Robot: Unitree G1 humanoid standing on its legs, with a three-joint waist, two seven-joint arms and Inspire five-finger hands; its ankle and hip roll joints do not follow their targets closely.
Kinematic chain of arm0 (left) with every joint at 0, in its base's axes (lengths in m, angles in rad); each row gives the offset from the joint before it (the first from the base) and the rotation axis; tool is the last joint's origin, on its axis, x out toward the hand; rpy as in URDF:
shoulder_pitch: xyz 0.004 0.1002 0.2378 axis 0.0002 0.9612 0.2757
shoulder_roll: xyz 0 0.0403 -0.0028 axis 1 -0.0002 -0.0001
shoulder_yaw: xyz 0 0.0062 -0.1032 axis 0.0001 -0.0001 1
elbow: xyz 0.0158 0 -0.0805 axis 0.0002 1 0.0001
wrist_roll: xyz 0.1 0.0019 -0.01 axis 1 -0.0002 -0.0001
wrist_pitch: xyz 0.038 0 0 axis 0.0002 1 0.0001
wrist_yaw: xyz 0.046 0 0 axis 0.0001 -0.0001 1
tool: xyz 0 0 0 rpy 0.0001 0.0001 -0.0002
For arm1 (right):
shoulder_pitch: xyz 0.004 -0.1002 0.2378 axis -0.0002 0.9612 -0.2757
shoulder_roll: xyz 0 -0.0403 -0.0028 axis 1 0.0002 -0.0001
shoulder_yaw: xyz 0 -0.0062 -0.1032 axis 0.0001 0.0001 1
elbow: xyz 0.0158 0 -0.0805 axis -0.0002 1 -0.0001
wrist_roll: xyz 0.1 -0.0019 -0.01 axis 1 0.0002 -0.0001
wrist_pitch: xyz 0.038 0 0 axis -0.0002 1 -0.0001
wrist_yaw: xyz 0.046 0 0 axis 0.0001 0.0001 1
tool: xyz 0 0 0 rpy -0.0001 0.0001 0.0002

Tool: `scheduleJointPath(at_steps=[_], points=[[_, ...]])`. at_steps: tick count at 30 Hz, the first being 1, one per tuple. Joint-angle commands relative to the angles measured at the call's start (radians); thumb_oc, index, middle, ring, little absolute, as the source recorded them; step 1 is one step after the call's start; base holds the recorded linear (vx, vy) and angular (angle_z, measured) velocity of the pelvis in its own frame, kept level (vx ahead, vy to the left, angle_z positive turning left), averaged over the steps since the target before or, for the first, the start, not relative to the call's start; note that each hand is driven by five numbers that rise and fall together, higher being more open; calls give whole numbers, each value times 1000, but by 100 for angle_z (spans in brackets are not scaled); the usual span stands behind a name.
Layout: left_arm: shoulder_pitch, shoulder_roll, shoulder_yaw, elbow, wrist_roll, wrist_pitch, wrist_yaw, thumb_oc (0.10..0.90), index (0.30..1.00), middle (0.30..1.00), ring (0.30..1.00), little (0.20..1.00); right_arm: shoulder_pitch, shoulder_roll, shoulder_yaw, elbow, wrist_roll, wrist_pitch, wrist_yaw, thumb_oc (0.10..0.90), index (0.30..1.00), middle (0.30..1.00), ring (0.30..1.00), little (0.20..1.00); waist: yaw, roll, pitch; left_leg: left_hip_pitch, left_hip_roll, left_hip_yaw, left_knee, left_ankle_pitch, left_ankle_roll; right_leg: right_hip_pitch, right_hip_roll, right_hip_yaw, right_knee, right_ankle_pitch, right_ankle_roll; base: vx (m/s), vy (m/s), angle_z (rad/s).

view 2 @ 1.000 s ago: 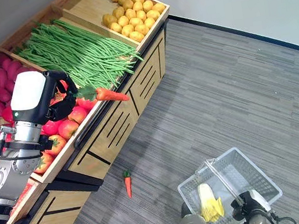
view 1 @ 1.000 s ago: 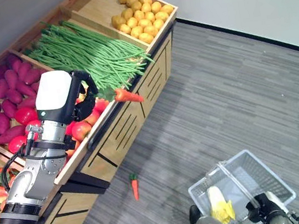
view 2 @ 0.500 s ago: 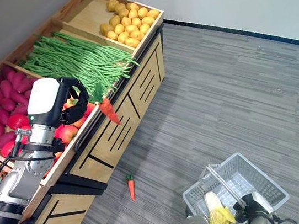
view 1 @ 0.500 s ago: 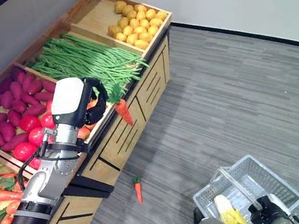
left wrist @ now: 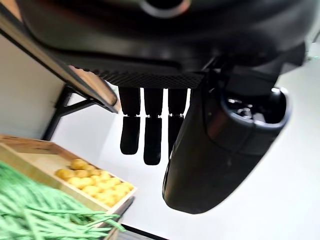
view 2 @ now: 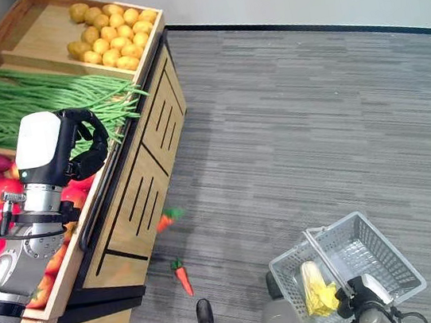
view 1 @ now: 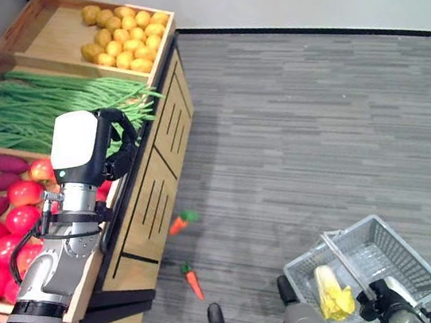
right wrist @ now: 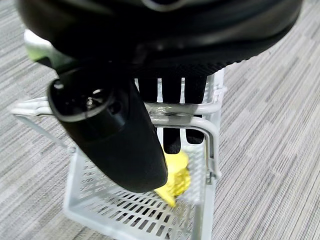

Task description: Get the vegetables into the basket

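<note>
The left hand [view 1: 119, 135] hung over the stand's edge with slack fingers holding nothing, one carrot [view 1: 178, 224] lay on the floor, while the right hand [right wrist: 172, 112] gripped the basket [view 1: 396, 244] handle.

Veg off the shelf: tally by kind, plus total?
Carrots: 2, both outside the basket
Napa cabbage: 1, in the basket
Total: 3
</note>
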Motion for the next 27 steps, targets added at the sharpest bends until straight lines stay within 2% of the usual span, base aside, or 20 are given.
scheduleJointPath(at_steps=[1,3,5,7,10,11,17,18,19,20,27], points=[[-88,44,105,-95,-13,-35,66,400,300,300,300,300,-30,-56,21,12,2,-2,-34,400,300,300,300,300,5,-27,-59,-18,43,119,9,-41,-31,-68,11,-23,85,-33,91,-177,160,-86],[-84,53,112,-93,-16,-33,66,400,300,300,300,300,-35,-47,26,14,2,-2,-35,400,300,300,300,300,27,-25,-52,-27,56,155,14,-38,-23,-97,8,-75,152,-56,87,-159,63,-94],[-66,57,133,-94,-21,-26,68,400,300,300,300,300,-36,-42,28,12,0,-3,-37,400,300,300,300,300,45,-21,-47,-35,70,176,17,-31,-23,-88,-12,-160,205,-79,79,-138,7,-85],[-45,57,155,-94,-25,-22,67,400,300,300,300,300,-32,-37,26,7,-5,-1,-38,400,300,300,300,300,50,-20,-52,-45,78,186,11,-17,-24,-72,-21,-182,234,-88,73,-113,-7,-43],[-32,52,165,-91,-20,-14,64,400,300,300,300,300,-21,-41,23,0,-8,1,-40,400,300,300,300,300,63,-35,-75,-57,81,202,1,-8,-35,-46,-28,-202,154,-75,71,-26,-69,-29],[-22,46,169,-96,-11,-12,60,400,300,300,300,300,-10,-42,16,7,-5,3,-41,400,300,300,300,300,68,-41,-95,-57,84,210,1,-6,-42,-22,-25,-230,94,-73,68,50,-112,-10],[6,9,168,-102,-16,-20,43,400,300,300,300,300,7,-49,8,-7,-6,3,-37,400,300,300,300,300,57,-37,-114,-48,94,205,1,7,-61,24,-7,-262,30,-76,60,38,-89,-10],[8,1,166,-102,-19,-20,42,461,385,385,385,385,11,-52,8,-14,-6,2,-39,400,300,300,300,300,52,-34,-114,-45,97,203,1,9,-64,29,-3,-264,26,-78,56,19,-47,-1],[8,0,166,-102,-19,-20,42,543,500,500,500,500,11,-53,7,-15,-6,2,-39,400,300,300,300,300,52,-33,-114,-44,97,202,1,9,-65,31,-3,-265,26,-78,56,14,-37,-1],[6,-8,161,-105,-18,-20,41,900,1000,1000,1000,1000,12,-54,7,-19,-3,0,-39,400,300,300,300,300,49,-31,-115,-43,100,200,1,10,-68,34,0,-268,23,-80,54,13,-41,-2],[19,-82,138,-116,-65,-28,27,900,1000,1000,1000,1000,17,-50,5,-15,6,-4,-45,400,300,300,300,300,42,-15,-117,-37,118,188,1,20,-83,58,18,-285,11,-90,39,23,-53,5]])
